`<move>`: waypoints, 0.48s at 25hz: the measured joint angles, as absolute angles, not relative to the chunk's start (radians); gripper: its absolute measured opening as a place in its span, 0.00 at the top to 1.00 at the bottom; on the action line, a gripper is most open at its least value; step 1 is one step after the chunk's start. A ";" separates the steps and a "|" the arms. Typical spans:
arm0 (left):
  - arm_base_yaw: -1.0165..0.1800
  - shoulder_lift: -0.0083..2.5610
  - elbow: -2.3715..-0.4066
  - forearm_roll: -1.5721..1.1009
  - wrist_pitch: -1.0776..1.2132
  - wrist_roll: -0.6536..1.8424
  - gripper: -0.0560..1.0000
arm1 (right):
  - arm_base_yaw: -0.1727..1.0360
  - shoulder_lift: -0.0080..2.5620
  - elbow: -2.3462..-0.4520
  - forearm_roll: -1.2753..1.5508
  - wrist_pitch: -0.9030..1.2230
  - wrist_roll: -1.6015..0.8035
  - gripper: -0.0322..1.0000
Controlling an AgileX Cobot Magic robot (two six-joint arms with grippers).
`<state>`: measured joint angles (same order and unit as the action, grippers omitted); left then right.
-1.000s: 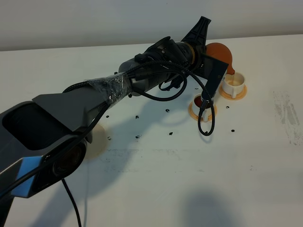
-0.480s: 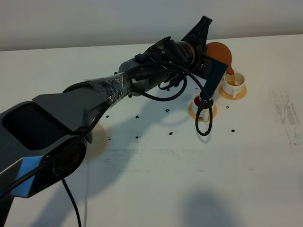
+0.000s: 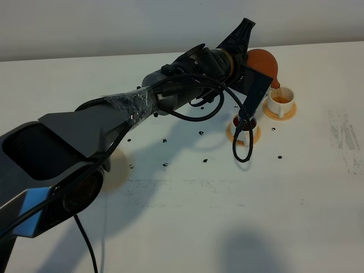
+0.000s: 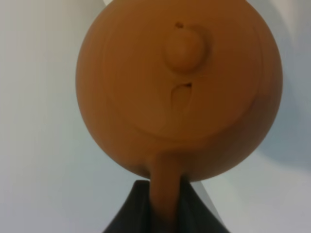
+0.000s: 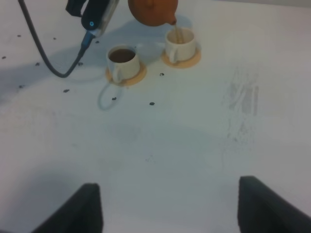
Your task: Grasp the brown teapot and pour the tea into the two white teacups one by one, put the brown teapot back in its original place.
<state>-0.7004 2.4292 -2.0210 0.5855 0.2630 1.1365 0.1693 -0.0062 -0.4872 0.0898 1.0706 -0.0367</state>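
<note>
Nearest you in the right wrist view, only the two dark tips of the right fingers (image 5: pixel 177 206) show at the frame's edge. They stand wide apart with nothing between them, above bare worktop (image 3: pixel 227 216).

From the high camera, the left arm (image 3: pixel 114 119) fills the near left of the picture and runs off the frame. It covers part of the pale tan coaster (image 3: pixel 118 170), of which you see only a curved slice beside the arm's shadow.

Further out, a loop of black cable (image 3: pixel 244 151) and the wrist camera mount hide most of the nearer cup (image 5: pixel 123 60) from above. The right wrist view shows it plainly: it is white, stands on an orange saucer (image 5: pixel 127 76), and is filled with dark tea.

Just beyond it the farther cup (image 3: pixel 281 101) sits on its own saucer (image 3: pixel 281 114). It holds paler, amber tea, and a thin stream (image 5: pixel 178 33) falls into it.

The teapot (image 3: pixel 264 61) hangs tipped over that cup, off the worktop. The left fingers (image 4: pixel 165 213) are clamped on its handle. In the left wrist view you see the lid and its knob (image 4: pixel 183 48), but the spout is hidden behind the body.
</note>
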 joint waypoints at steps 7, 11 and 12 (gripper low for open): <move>-0.699 2.429 -2.021 0.609 0.253 1.136 0.85 | 0.169 -0.006 -0.487 0.090 1.071 -0.037 0.40; -0.699 2.429 -2.021 0.615 0.247 1.136 0.85 | 0.169 -0.006 -0.487 0.090 1.071 -0.037 0.40; -0.699 2.429 -2.021 0.617 0.247 1.136 0.85 | 0.169 -0.006 -0.487 0.090 1.071 -0.037 0.40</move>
<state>-0.6992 2.4292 -2.0210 0.6170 0.2467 1.1365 0.1693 -0.0062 -0.4872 0.0898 1.0706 -0.0367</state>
